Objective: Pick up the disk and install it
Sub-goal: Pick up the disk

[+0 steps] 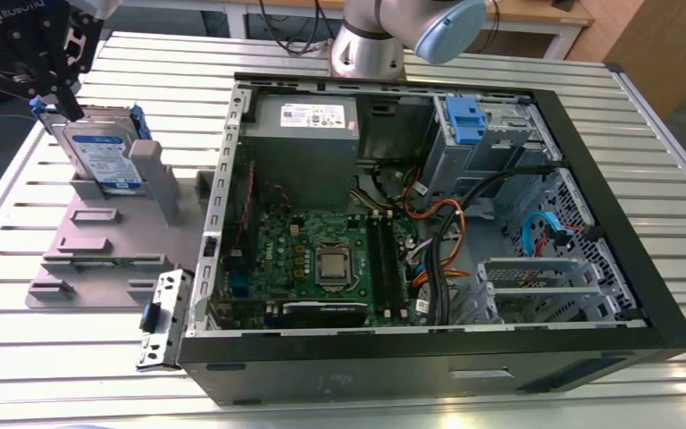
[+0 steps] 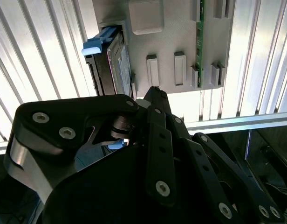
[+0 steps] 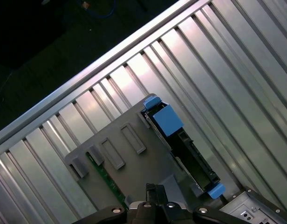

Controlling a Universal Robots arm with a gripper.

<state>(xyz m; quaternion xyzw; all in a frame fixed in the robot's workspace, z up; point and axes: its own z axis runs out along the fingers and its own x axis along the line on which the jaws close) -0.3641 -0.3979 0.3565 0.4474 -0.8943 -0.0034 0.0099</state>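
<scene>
— Standing on its edge like that, the disk (image 1: 103, 154) looks odd to me. Why not lay it flat?

— For access, I'd guess. The grey holder (image 1: 93, 234) has slots that keep it upright. That leaves its top edge and blue rails free for something reaching from above.

— And where does the holder sit?

— On the slatted table (image 1: 69, 366), just beside the open computer case (image 1: 439, 380), on the exterior view's left of it. My reading is that the arm gets a short way between the two, and the case walls don't crowd the grab.

— Where's the gripper, then?

— The gripper (image 1: 60, 100) hangs just to the label side of the disk, away from the blue rails. In the second wrist view the disk runs underneath the black linkage. Still, the tool is off to one side of it.

— Has it got hold?

— No. It's shut, a little way off the disk. The disk's lower edge sits in its slot in the holder, well apart from the bays inside the case. I'd judge the pick-up isn't finished and the installing hasn't begun.
</scene>
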